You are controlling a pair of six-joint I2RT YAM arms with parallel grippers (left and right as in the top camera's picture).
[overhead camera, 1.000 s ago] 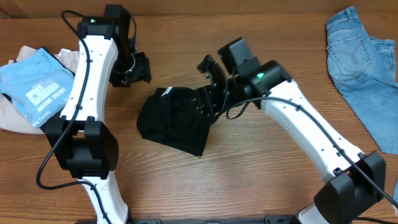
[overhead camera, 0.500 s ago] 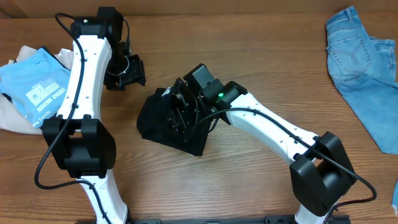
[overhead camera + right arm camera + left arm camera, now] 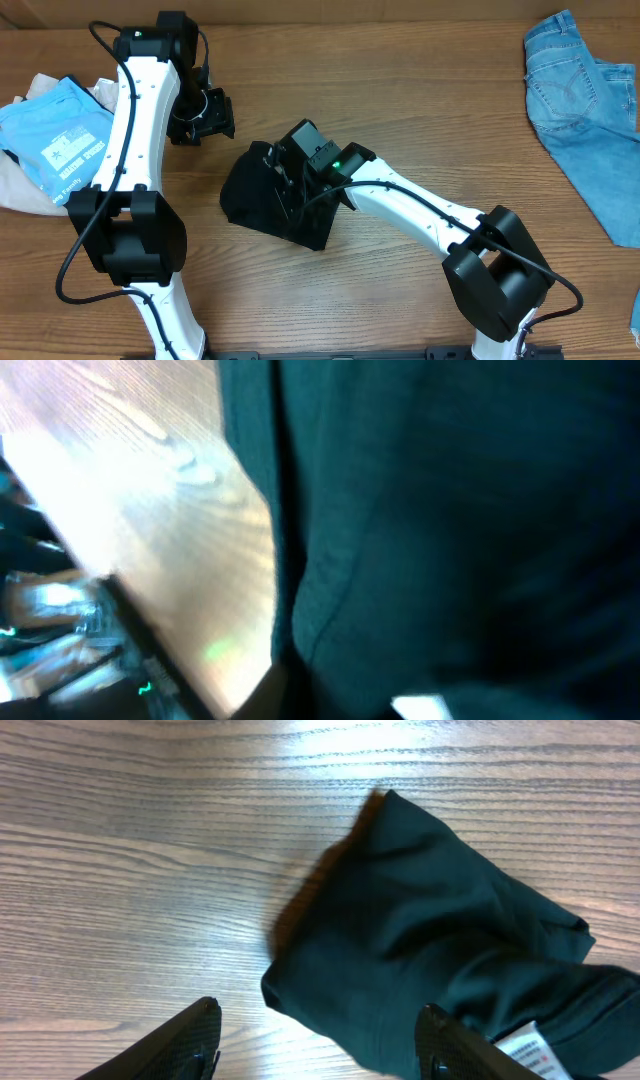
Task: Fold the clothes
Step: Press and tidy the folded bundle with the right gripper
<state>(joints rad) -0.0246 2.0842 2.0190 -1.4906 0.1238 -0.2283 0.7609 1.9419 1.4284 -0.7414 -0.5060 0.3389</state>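
The clothes are a black T-shirt (image 3: 250, 195) lying bunched at the middle of the wooden table. My right gripper (image 3: 283, 175) is pressed down into the shirt's top, shut on a pinch of the fabric. Dark cloth (image 3: 450, 510) fills the right wrist view, with a white tag (image 3: 430, 707) at its bottom edge; the fingers are hidden there. My left gripper (image 3: 205, 115) hovers open to the upper left of the shirt. In the left wrist view the shirt (image 3: 430, 920) reaches down between the spread fingers of the left gripper (image 3: 320, 1030), and its tag (image 3: 530, 1045) shows at lower right.
Light-blue jeans (image 3: 585, 110) lie at the table's right edge. A sky-blue garment with white print (image 3: 55, 140) rests on a beige cloth (image 3: 20, 185) at the left edge. Bare wood surrounds the shirt.
My right arm swung left and down from beside the shirt onto it, and its jaws closed. The left arm shifted slightly and stayed open.
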